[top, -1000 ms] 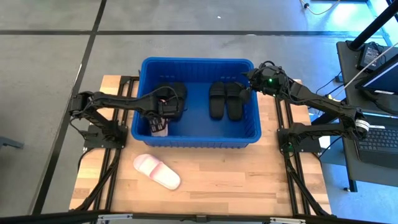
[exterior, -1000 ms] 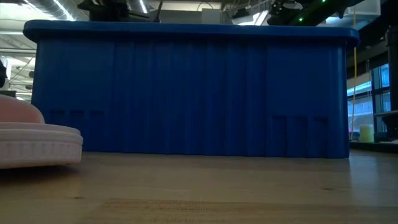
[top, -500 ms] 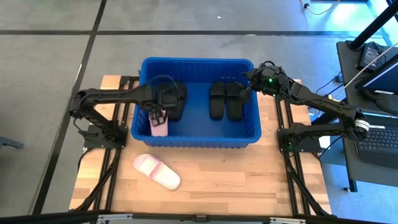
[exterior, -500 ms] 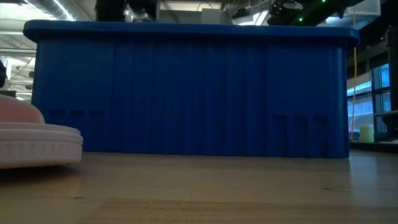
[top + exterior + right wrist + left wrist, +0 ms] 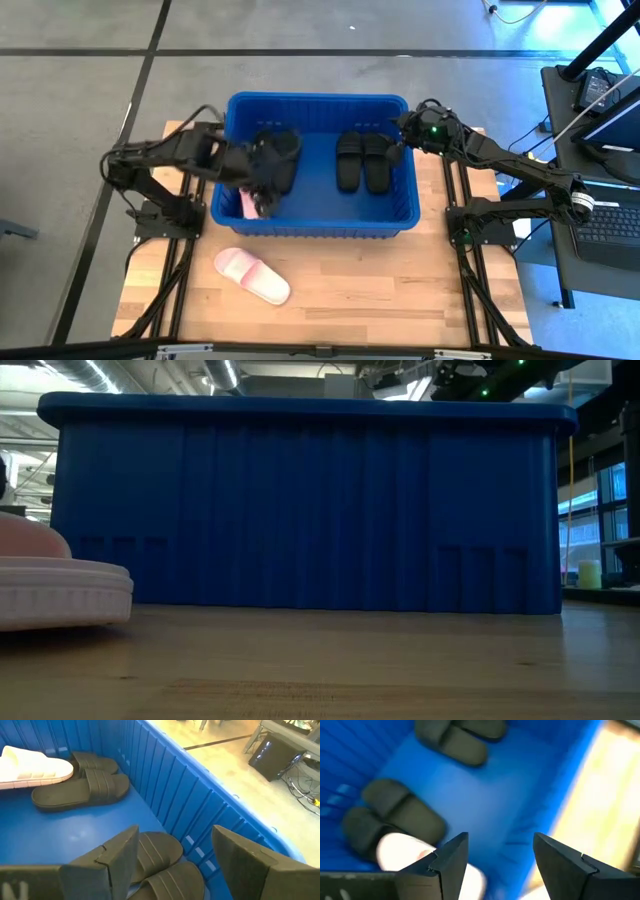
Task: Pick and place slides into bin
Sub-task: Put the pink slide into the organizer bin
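High view: my left pincer [image 5: 262,192], fingers apart and empty, hangs over the bin's [image 5: 316,100] left end. One pale slide [image 5: 252,275] lies just in front of the bin's left part; reaching low risks clipping the bin's rim.

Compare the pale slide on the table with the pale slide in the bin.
The slide on the table lies on bare wood in front of the bin, in full view; the slide in the bin rests beside black slides, partly hidden from above by the left end effector. One still awaits placing; the other is placed. Both are pale with a wide strap.
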Motion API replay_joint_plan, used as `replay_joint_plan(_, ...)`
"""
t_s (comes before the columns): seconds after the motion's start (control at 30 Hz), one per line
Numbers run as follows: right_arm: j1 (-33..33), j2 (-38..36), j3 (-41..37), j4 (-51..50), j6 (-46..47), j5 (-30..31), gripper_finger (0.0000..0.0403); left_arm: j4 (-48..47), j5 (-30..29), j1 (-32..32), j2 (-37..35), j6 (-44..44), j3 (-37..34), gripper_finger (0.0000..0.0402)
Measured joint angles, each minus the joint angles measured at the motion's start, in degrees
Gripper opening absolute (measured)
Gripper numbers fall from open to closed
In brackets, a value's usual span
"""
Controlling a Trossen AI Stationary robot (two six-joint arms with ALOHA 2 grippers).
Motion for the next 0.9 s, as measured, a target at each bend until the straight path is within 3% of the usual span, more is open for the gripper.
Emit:
replay_joint_plan(0.23,0.0,0.0,0.0,-2.29,-0.02,-0.06,0.0251,-2.25,-1.11,-13.49,2.7,-19.29,-1.05,0.0216)
replay_joint_plan(0.5,-0.01,0.0,0.0,-3.95,-0.02,-0.06,0.0251,-3.12,11.85,-25.72,12.73,-47.11,-1.08,0.0216)
replay_joint_plan(0.73,0.0,0.0,0.0,-4.06,-0.02,-0.06,0.0251,-7.69,18.1,-29.95,22.38,-67.37,-1.78,0.0216)
replay_joint_plan(0.9,-0.02,0.0,0.0,-3.99,-0.02,-2.1,0.0251,-7.67,17.53,-29.86,29.55,-70.77,-1.8,0.0216)
